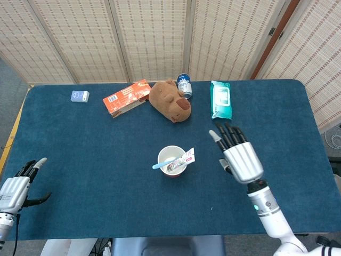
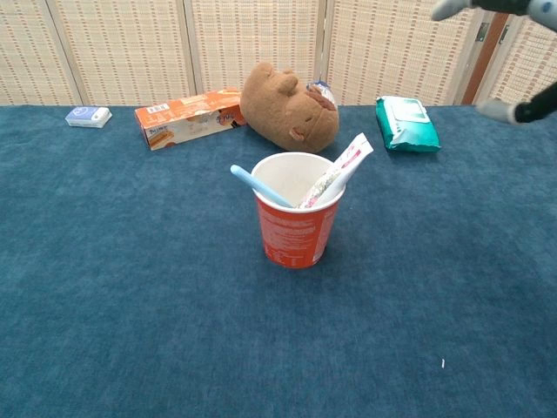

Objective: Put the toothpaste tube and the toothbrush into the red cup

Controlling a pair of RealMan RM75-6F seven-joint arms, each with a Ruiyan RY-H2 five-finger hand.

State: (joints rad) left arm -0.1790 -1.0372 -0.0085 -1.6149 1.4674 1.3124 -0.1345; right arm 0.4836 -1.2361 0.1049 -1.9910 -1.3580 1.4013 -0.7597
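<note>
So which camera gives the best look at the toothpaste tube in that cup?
The chest view: the toothpaste tube leans side-on against the rim of the red cup, its printed end poking out. The head view looks down, showing the tube lengthwise but smaller, from inside the cup out over the rim.

The cup [image 2: 298, 222] was placed near the middle of the table [image 1: 96, 154], with the toothbrush [image 2: 259, 185] leaned to its left rim and the tube [image 2: 338, 171] to its right. Behind it, a row was formed from left to right: small box [image 1: 79, 96], carton [image 1: 126, 97], plush [image 1: 169, 100], can [image 1: 184, 85], wipes [image 1: 220, 100].
</note>
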